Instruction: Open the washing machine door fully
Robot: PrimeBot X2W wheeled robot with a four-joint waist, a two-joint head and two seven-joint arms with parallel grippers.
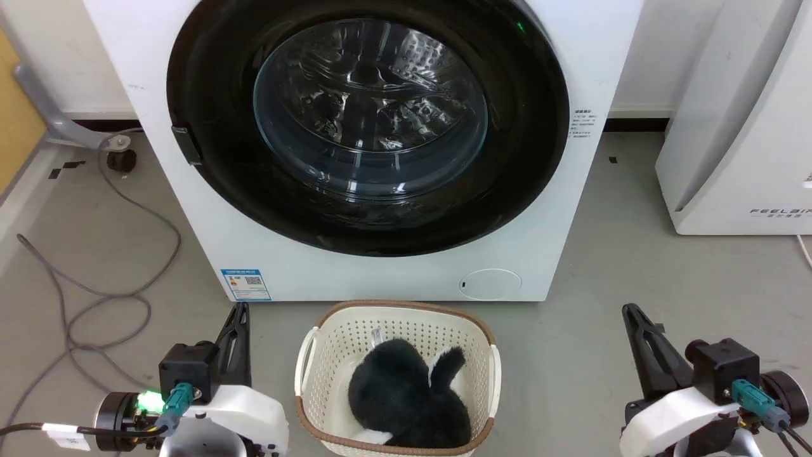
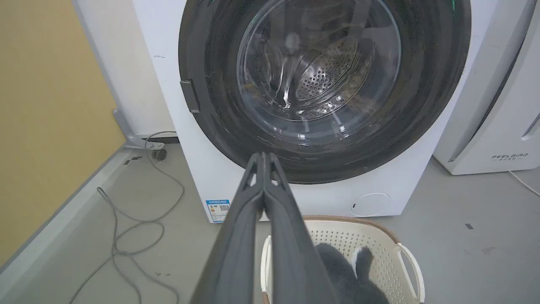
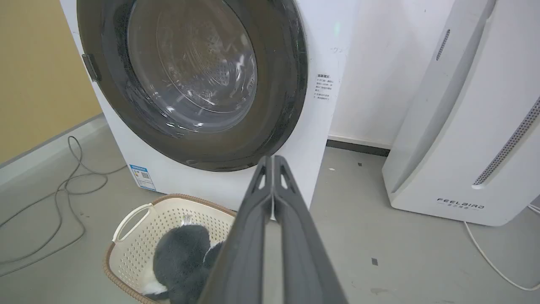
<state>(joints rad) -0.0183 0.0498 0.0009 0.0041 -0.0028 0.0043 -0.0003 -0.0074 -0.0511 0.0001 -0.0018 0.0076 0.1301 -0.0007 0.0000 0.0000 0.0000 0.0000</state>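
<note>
The white washing machine (image 1: pixel 558 209) fills the upper middle of the head view. Its round glossy black door (image 1: pixel 209 76) with a bulging clear glass centre lies flat against the front, closed, with a small dark latch handle (image 1: pixel 188 145) on its left rim. The door also shows in the left wrist view (image 2: pixel 434 88) and the right wrist view (image 3: pixel 278 93). My left gripper (image 1: pixel 240 310) rests low at the lower left, fingers together, holding nothing. My right gripper (image 1: pixel 629 311) sits at the lower right, also shut and empty. Both are well short of the machine.
A cream laundry basket (image 1: pixel 330 343) holding a dark furry item (image 1: pixel 406 393) stands on the floor just in front of the machine, between my grippers. A white FEELBIRD appliance (image 1: pixel 742 127) stands at the right. Grey cables (image 1: pixel 95 298) loop over the floor at the left.
</note>
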